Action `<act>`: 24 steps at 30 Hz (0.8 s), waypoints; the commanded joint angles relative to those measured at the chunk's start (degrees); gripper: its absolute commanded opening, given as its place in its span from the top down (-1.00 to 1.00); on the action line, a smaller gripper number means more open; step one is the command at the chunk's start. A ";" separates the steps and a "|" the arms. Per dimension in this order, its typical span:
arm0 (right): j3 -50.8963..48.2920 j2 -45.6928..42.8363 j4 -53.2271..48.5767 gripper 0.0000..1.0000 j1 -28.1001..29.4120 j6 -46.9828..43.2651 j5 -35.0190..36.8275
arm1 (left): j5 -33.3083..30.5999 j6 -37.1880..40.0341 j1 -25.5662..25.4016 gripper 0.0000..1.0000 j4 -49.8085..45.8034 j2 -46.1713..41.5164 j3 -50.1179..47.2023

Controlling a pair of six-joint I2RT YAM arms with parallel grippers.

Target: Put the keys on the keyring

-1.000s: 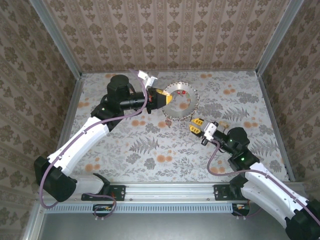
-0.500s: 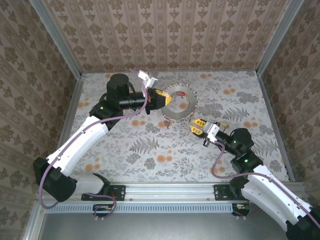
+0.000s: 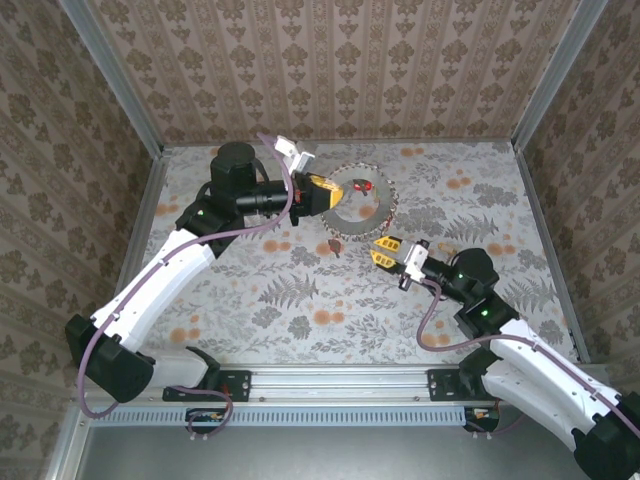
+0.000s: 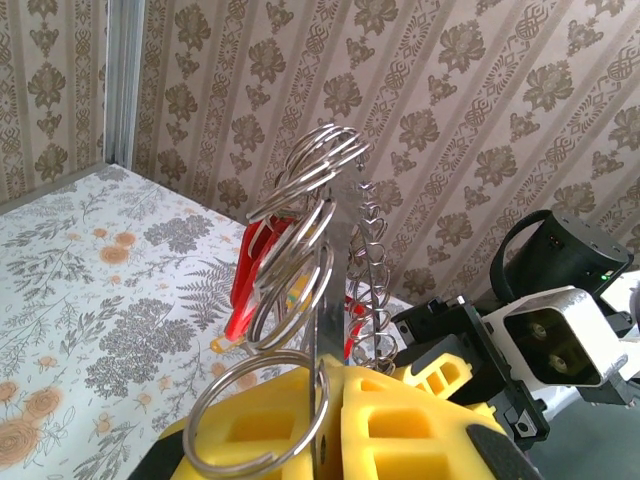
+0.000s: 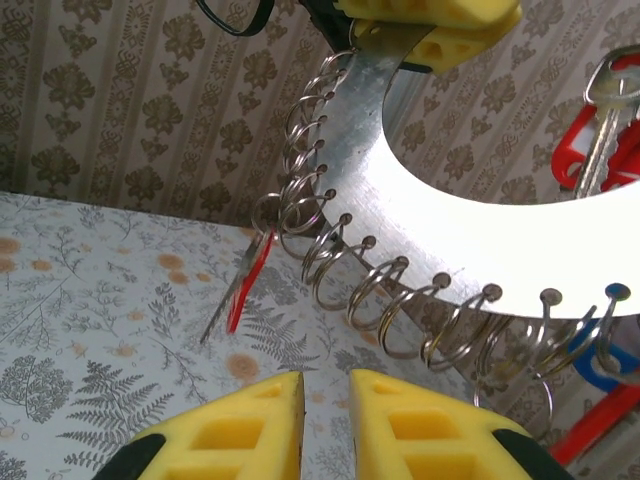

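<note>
While in the left tool (image 3: 335, 193), keyring (image 3: 355, 228) straight out, flat face toward right tool (image 3: 380, 251).

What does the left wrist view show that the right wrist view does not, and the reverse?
Left wrist view: the keyring edge-on, and the right arm's white camera. Right wrist view: the keyring's flat face with its hole, a blue tag, and the right gripper, fingers slightly apart, nothing between. Both: the left gripper shut on the keyring, its wire loops, a hanging red tag.
</note>
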 commanded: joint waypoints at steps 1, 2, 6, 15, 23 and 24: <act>2.51 0.51 3.72 0.58 0.98 -1.13 -0.92 | 1.55 1.32 0.41 1.00 1.46 -0.12 2.47; 2.64 0.74 3.93 0.58 1.22 -1.16 -0.88 | 1.47 1.32 0.42 1.00 1.43 -0.08 2.47; 2.87 1.17 4.29 0.59 2.14 -1.17 -0.88 | 1.22 1.41 0.41 1.00 1.24 -0.08 2.64; 2.84 2.93 7.14 0.58 3.92 -0.95 2.76 | 0.97 1.24 0.50 1.00 1.20 -0.08 2.74; 1.68 2.94 7.65 0.57 4.44 -2.48 7.21 | 0.65 0.76 0.41 1.00 1.47 -0.45 2.30; 1.51 2.67 7.61 0.57 4.43 -2.62 7.27 | 0.58 0.79 0.41 1.00 1.48 -0.51 2.25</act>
